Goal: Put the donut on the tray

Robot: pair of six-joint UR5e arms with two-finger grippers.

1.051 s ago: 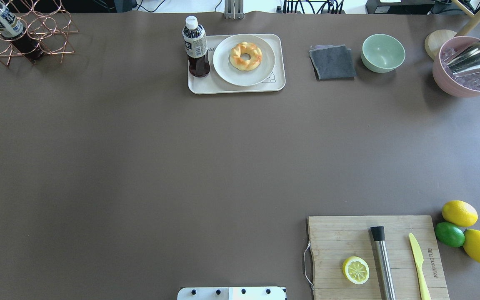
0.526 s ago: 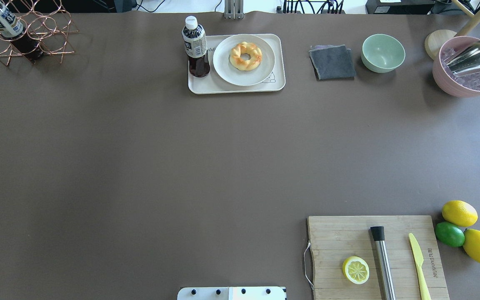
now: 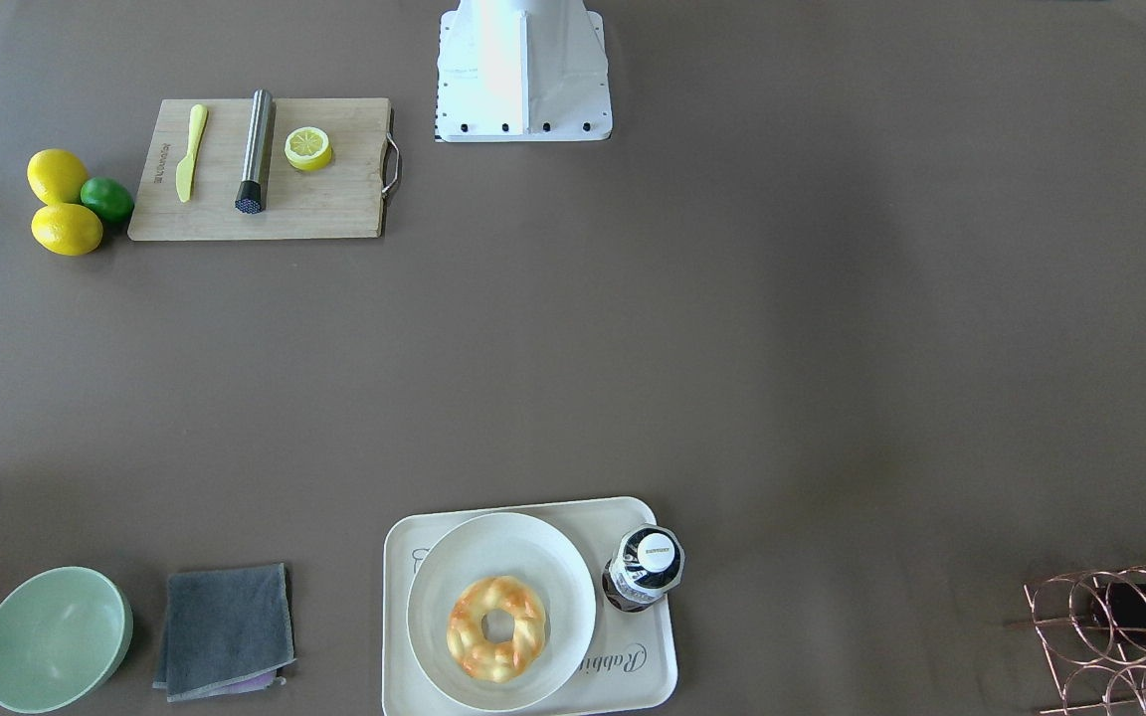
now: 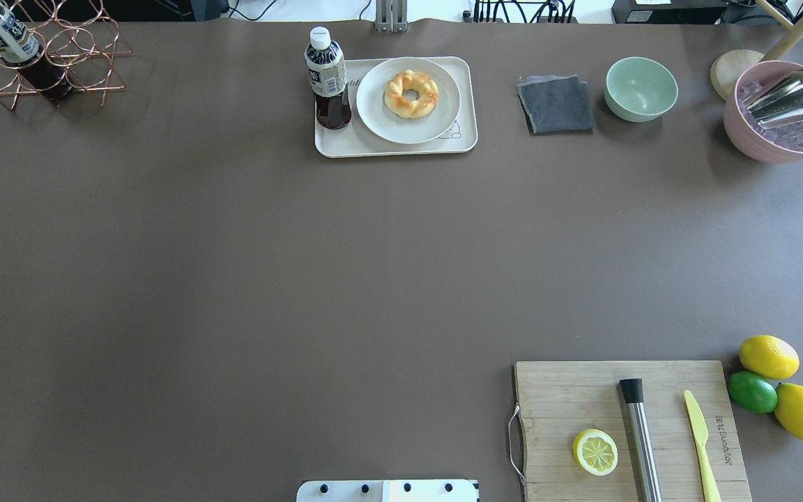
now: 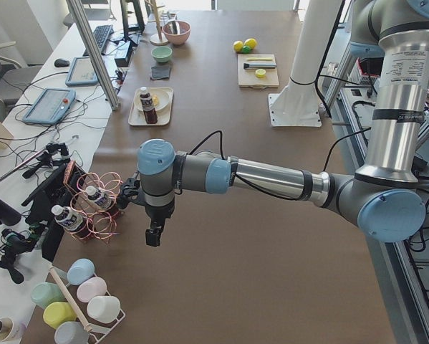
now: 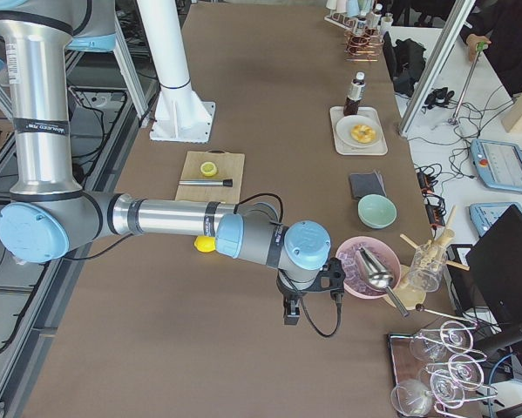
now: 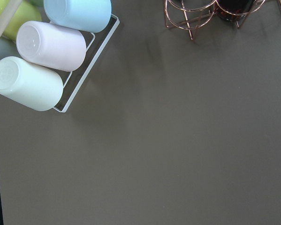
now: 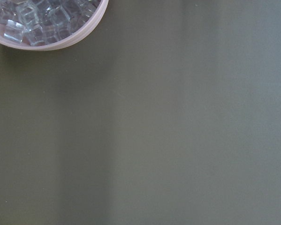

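Note:
The donut [image 4: 411, 93] is a golden twisted ring with orange-brown patches. It lies on a round white plate [image 4: 380, 118] that sits on the cream tray [image 4: 394, 149] at the far middle of the table. It also shows in the front-facing view [image 3: 495, 628], with the tray's rim [image 3: 533, 504] around the plate. My left gripper [image 5: 152, 236] hangs over the table's left end near a copper rack, far from the tray. My right gripper [image 6: 289, 312] hangs over the right end beside a pink bowl. Both show only in side views; I cannot tell whether they are open or shut.
A dark bottle [image 4: 327, 78] stands on the tray's left part. A grey cloth [image 4: 556, 104], green bowl [image 4: 640, 88] and pink ice bowl [image 4: 785, 115] lie to the right. A cutting board [image 4: 628, 429] holds a lemon half [image 4: 594, 452]. A copper rack [image 4: 42, 56] stands far left.

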